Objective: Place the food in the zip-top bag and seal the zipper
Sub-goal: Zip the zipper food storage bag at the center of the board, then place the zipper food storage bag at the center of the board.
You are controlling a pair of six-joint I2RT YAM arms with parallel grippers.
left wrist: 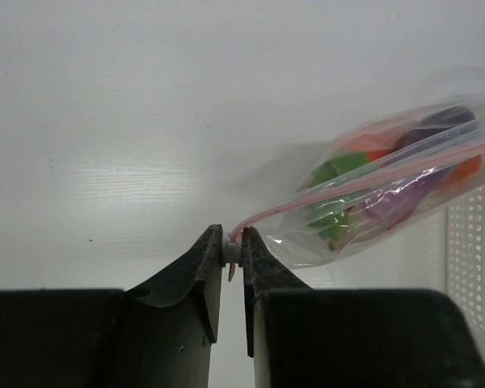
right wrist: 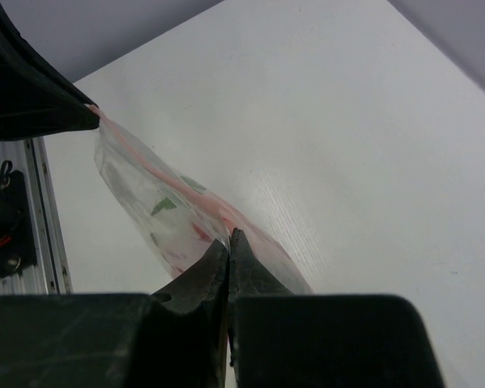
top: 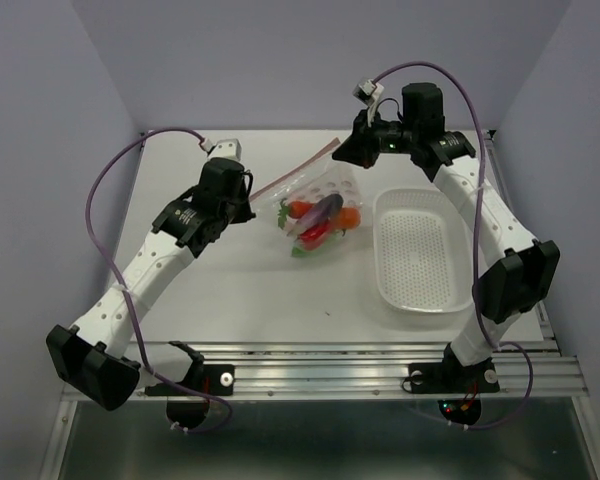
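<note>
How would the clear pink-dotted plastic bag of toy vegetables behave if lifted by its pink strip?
Probably floppy: the clear pink-dotted plastic bag sags below its pink strip, pinched by the left gripper and right gripper. Likely bottom-heavy, since the toy vegetables bunch low. The smooth film might slip.

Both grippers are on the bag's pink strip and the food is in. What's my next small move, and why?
Probably slide the right gripper, lightly pinched, along the zipper toward the left gripper. Each is shut on one end of it, with the food inside the hanging bag; whether it is sealed cannot be seen.
</note>
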